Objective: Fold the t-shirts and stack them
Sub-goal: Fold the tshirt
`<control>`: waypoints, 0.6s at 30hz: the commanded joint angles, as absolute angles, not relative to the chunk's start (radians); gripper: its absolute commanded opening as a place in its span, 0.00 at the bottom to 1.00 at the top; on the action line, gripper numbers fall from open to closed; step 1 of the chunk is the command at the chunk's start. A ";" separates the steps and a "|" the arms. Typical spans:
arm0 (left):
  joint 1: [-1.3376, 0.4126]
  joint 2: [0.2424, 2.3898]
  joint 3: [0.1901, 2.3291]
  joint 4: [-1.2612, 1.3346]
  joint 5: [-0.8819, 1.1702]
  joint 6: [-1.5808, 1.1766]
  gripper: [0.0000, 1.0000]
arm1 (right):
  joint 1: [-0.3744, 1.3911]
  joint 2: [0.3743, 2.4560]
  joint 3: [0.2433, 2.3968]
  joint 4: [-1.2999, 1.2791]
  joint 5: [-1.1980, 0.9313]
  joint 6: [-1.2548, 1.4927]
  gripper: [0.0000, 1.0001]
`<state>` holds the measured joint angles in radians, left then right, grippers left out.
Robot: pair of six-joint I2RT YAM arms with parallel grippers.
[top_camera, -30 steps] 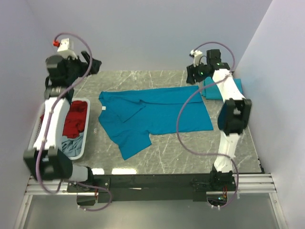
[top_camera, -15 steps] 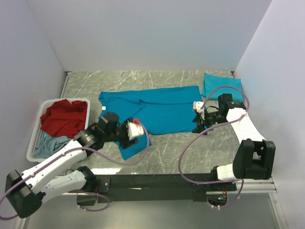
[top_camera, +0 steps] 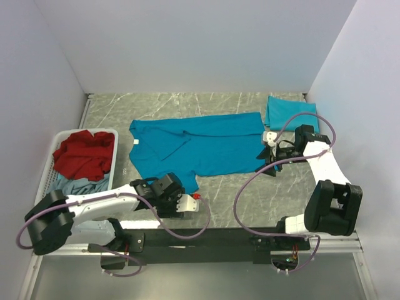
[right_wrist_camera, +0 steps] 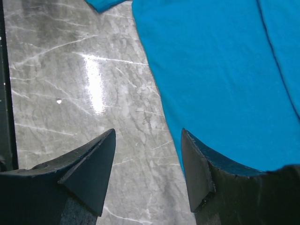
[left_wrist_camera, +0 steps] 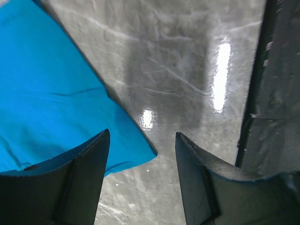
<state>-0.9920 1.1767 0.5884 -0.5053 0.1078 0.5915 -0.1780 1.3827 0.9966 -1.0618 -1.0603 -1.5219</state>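
A teal t-shirt lies spread flat on the marble table, one sleeve pointing toward the front. My left gripper hangs low over that sleeve's front corner. In the left wrist view the gripper is open, with the corner of the teal cloth between the fingers and not pinched. My right gripper is open at the shirt's right hem. In its wrist view the gripper straddles bare table, and the right finger overlaps the edge of the shirt. A folded teal t-shirt rests at the back right.
A white slatted basket at the left holds a red t-shirt and a grey-blue one. The black front rail runs close to my left gripper. Walls close in the table on three sides.
The left arm came down from above the basket to the front sleeve corner. The right arm came forward from the back right to the shirt's right hem.
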 commanded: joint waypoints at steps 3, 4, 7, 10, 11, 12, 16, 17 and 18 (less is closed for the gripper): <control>-0.997 1.259 0.621 -0.554 0.067 0.623 0.63 | -0.213 1.394 1.039 -1.163 -1.126 -1.620 0.64; -0.999 1.265 0.621 -0.560 0.064 0.626 0.63 | -0.218 1.397 1.042 -1.166 -1.127 -1.629 0.64; -0.999 1.264 0.617 -0.569 0.028 0.620 0.64 | -0.227 1.401 1.045 -1.186 -1.135 -1.649 0.64; -0.997 1.270 0.600 -0.571 0.005 0.620 0.62 | -0.229 1.413 1.051 -1.219 -1.141 -1.681 0.64; -0.997 1.269 0.597 -0.563 0.003 0.615 0.56 | -0.230 1.416 1.058 -1.229 -1.143 -1.689 0.64; -0.997 1.273 0.594 -0.560 0.003 0.611 0.53 | -0.233 1.419 1.061 -1.251 -1.146 -1.698 0.64; -0.997 1.281 0.591 -0.552 -0.040 0.601 0.30 | -0.238 1.417 1.068 -1.275 -1.146 -1.729 0.64; -0.997 1.281 0.592 -0.554 -0.043 0.604 0.25 | -0.238 1.416 1.065 -1.273 -1.141 -1.729 0.64; -0.997 1.278 0.597 -0.554 -0.049 0.604 0.20 | -0.238 1.414 1.063 -1.264 -1.137 -1.726 0.64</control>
<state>-0.9947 1.2728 0.6037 -0.5426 -0.0105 0.5983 -0.2291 1.4147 1.0306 -1.2285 -1.1095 -1.6833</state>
